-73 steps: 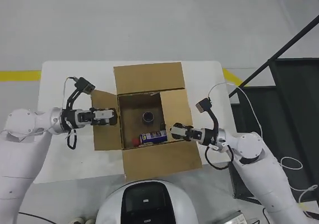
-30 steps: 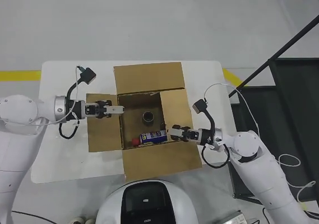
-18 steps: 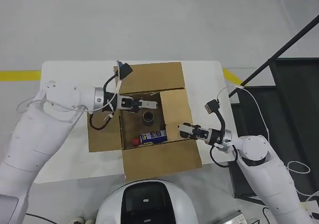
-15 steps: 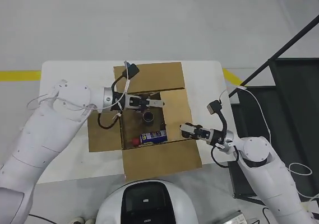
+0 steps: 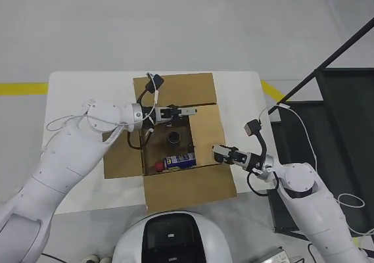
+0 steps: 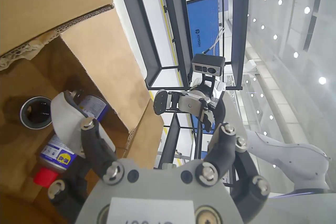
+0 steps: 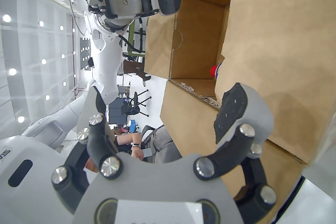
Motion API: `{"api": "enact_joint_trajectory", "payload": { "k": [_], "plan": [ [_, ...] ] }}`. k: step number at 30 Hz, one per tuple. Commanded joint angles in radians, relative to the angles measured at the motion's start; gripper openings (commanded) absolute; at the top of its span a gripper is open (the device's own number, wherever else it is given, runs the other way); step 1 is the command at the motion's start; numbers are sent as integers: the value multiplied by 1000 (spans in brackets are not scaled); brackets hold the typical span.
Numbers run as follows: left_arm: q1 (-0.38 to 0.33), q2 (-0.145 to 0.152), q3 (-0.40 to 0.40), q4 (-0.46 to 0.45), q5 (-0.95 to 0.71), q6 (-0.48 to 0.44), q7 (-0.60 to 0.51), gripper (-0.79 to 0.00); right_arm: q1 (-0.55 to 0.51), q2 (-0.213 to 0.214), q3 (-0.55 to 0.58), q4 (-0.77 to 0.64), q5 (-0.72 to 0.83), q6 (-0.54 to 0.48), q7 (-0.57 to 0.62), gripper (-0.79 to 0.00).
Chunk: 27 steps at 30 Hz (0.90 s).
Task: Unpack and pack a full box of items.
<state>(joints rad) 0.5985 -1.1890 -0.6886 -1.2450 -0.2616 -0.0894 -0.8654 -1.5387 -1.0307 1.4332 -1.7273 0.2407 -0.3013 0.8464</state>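
On the counter (image 5: 75, 98), the left pincer (image 5: 190, 110), open and empty, had swung over the box (image 5: 173, 91), ready to unpack.

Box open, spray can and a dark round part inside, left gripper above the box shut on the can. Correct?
No. The left gripper above the box is open and empty; the spray can lies on the box floor beside the dark round part. The top view shows it. The rest holds.
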Motion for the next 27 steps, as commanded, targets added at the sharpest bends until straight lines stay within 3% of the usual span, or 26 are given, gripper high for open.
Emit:
{"api": "enact_joint_trajectory", "payload": {
  "k": [1, 7, 12, 19, 27],
  "plan": [
    [0, 0, 0, 0, 0, 0, 0, 0, 0, 0, 0, 0, 0, 0, 0, 0],
    [0, 0, 0, 0, 0, 0, 0, 0, -1, 0, -2, -2, 0, 5, -6, 0],
    [18, -12, 1, -21, -6, 44, 61, 0, -15, 2, 14, -21, 14, 18, -8, 0],
    [5, -82, 111, 87, 5, 73, 151, 0, -84, 10, 82, -40, 60, -5, -9, 0],
    [-12, -165, 174, 257, -6, -48, 264, 0, -133, 15, 122, -62, 73, -14, -7, 0]
  ]
}}
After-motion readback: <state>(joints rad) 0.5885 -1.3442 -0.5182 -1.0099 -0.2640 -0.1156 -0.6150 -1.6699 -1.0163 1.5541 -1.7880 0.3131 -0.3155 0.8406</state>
